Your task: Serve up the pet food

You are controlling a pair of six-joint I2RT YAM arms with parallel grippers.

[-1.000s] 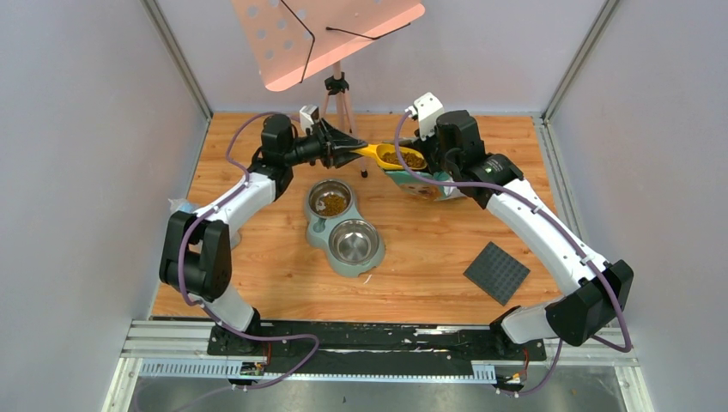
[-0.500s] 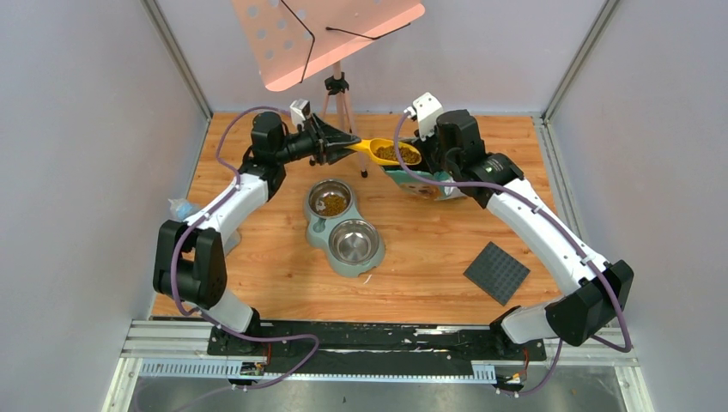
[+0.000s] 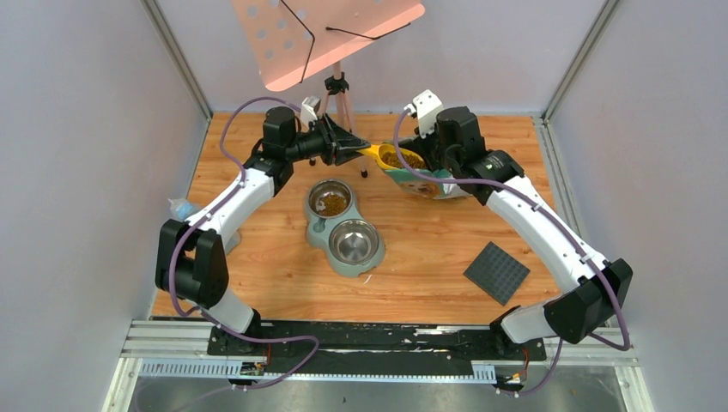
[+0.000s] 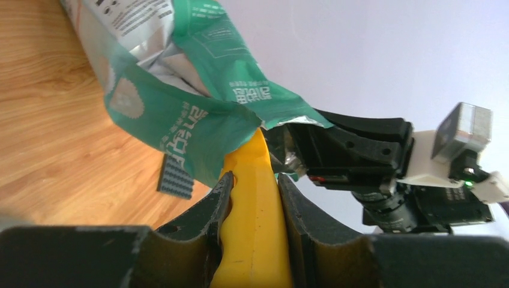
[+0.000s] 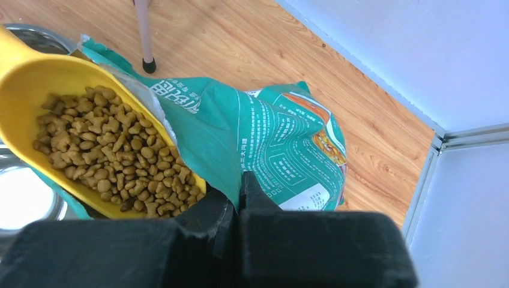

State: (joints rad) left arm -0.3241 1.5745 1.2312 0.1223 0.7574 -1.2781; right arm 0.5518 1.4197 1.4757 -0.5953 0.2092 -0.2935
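Partly done: kibble [image 5: 108,150] fills the scoop [image 5: 24,78] at the bag [image 5: 270,132] mouth near the worktop's [image 3: 429,275] far edge. The left tool [image 4: 252,183] clamps the scoop's handle and the right tool [image 5: 237,195] pinches the bag. The far bowl [image 3: 312,196] holds some; the near bowl [image 3: 354,242] is empty.

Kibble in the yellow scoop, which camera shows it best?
Right wrist: the kibble fills the scoop close up, pellets distinct. Top external shows only a small brown patch; left wrist shows just the scoop's handle behind the bag.
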